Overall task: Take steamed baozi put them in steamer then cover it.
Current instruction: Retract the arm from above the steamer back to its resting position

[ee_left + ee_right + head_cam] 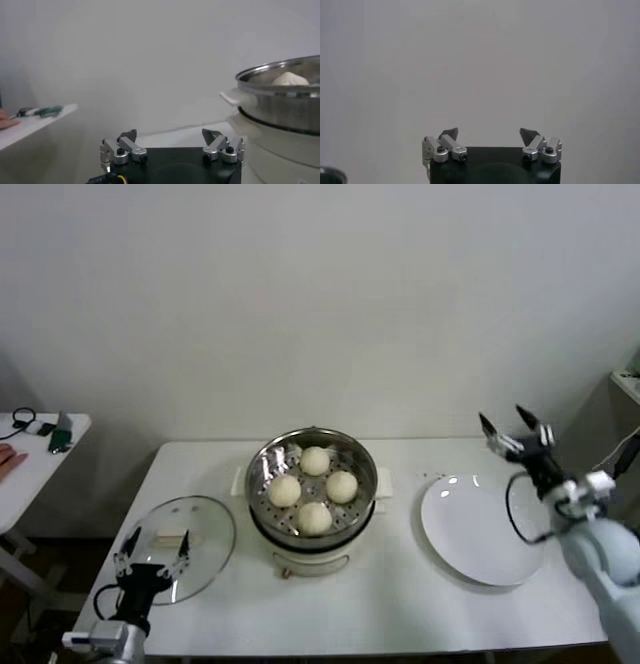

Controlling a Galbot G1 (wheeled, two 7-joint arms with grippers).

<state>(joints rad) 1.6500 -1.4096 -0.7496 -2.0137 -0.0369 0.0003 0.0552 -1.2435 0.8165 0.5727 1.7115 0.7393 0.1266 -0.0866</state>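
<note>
Several off-white baozi (314,489) lie on the perforated tray inside the shiny steel steamer (263,467) at the table's middle. The glass cover (215,534) with its cream handle (171,537) lies flat on the table to the steamer's left. My left gripper (152,552) is open and empty, raised over the cover's near-left part. In the left wrist view the gripper (170,135) faces the wall, with the steamer (280,95) and one baozi (289,78) to one side. My right gripper (506,422) is open and empty, raised above the far right of the table; its wrist view (489,132) shows wall and a bit of the steamer's rim.
An empty white plate (480,529) lies right of the steamer. A small side table (30,459) with cables and green items stands at far left, with a person's hand (8,459) on it. A wall runs behind the table.
</note>
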